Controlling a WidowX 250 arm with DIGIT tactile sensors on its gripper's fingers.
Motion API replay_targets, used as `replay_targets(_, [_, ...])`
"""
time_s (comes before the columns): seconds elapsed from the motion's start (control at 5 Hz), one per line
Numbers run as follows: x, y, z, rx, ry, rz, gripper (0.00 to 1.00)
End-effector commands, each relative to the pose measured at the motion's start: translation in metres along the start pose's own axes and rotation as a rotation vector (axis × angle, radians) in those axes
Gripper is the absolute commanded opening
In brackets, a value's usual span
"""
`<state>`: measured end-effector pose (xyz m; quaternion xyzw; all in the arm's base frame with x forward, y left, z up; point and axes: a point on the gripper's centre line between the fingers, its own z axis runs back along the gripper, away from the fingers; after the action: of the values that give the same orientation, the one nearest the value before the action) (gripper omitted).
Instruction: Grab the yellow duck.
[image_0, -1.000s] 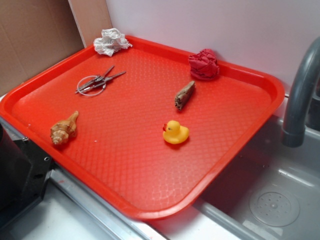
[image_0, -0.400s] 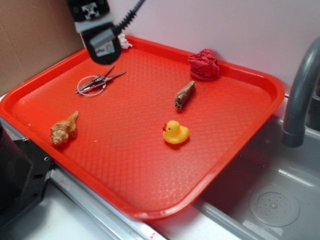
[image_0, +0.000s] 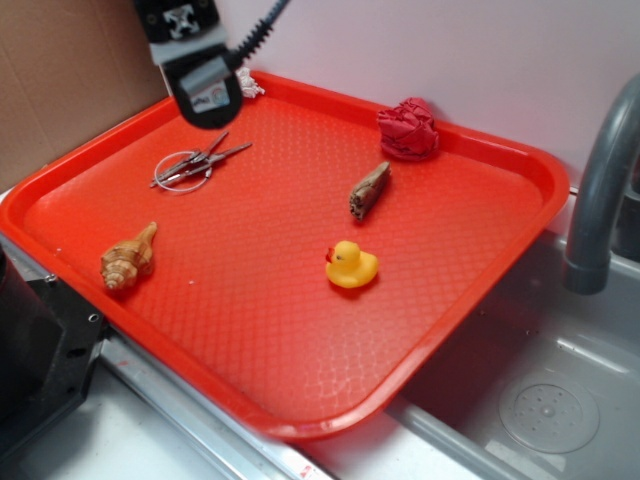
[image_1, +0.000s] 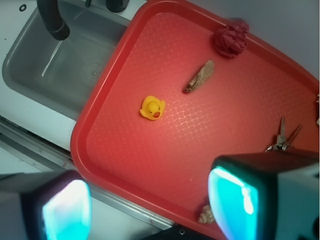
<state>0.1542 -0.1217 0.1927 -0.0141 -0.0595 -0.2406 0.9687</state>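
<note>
While the gripper (image_0: 207, 100) hangs high over the near side of the red tray (image_0: 300, 425), its fingers are spread wide and hold nothing. The yellow duck (image_0: 351, 266) sits alone in the middle-right, well apart from it. Its glossy round body could slip out if the jaws close off-centre. Only the wrist view shows this wide gap between the fingers.

Bare red tray (image_0: 300, 330) surrounds the yellow duck (image_0: 351, 266) on all sides. The nearest obstacle, a brown stick-like piece (image_0: 369, 190), lies apart behind it; the seashell (image_0: 128, 257) and metal tool (image_0: 197, 163) sit well away.
</note>
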Motion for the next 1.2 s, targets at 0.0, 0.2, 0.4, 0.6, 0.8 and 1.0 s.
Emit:
replay_targets(0.0, [0.038,0.019,-0.048,0.035,0.058,-0.099,1.00])
replay_targets(0.2, [0.032,0.012,-0.095,0.008,0.004,-0.226,1.00])
replay_targets(0.4, [0.030,0.012,-0.110,0.024,0.021,-0.288,1.00])
replay_targets(0.6, [0.006,0.007,-0.119,0.048,0.051,-0.283,1.00])
replay_targets(0.8, [0.016,0.017,-0.134,-0.016,0.027,-0.297,1.00])
replay_targets(1.0, [0.039,0.020,-0.155,-0.084,0.022,-0.343,1.00])
